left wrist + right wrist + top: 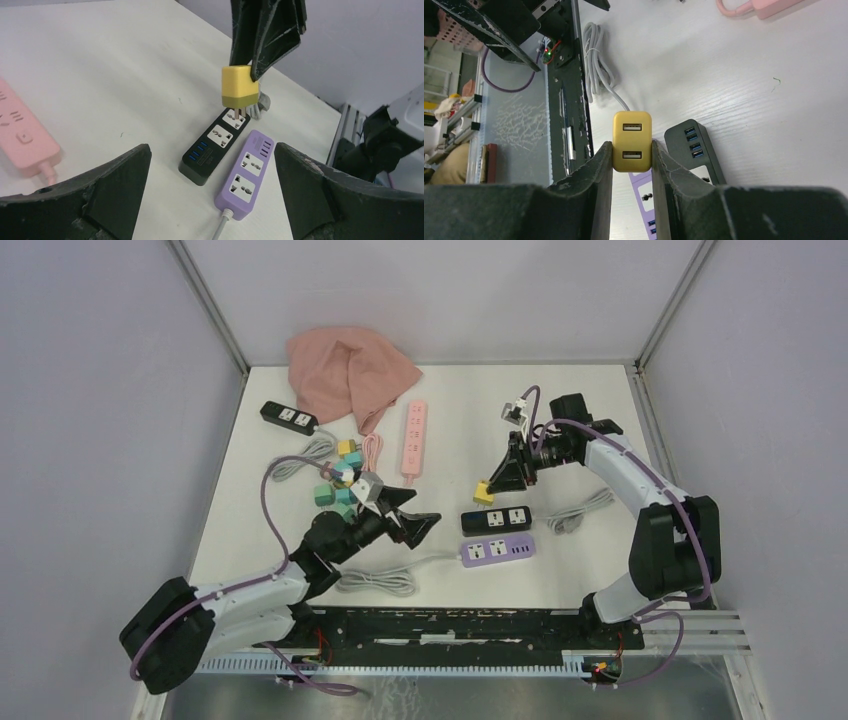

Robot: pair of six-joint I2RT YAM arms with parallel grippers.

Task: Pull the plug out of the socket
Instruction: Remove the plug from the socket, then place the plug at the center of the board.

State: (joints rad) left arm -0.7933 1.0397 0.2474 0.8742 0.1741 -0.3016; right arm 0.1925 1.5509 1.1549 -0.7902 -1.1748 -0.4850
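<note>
The jaws of the right gripper (496,481) are clamping the yellow plug (240,86) by its two flat sides, and the arm is holding it in the air, well clear of the black power strip (212,146), which is lying on the surface (450,410) just beside a purple power strip (245,174). The plug's prongs (240,108) are showing bare below its body. From the left wrist view I can tell that their tips are out of the slots and hanging well clear of them. By my reading the pull itself is complete. The jaws of the left gripper (412,512) are standing wide apart, holding nothing, near the strips but touching neither. The next move is calling for carrying the plug away and letting it go. The black strip is lying unpinned, but it can no longer be dragged up, as the prongs are out.
</note>
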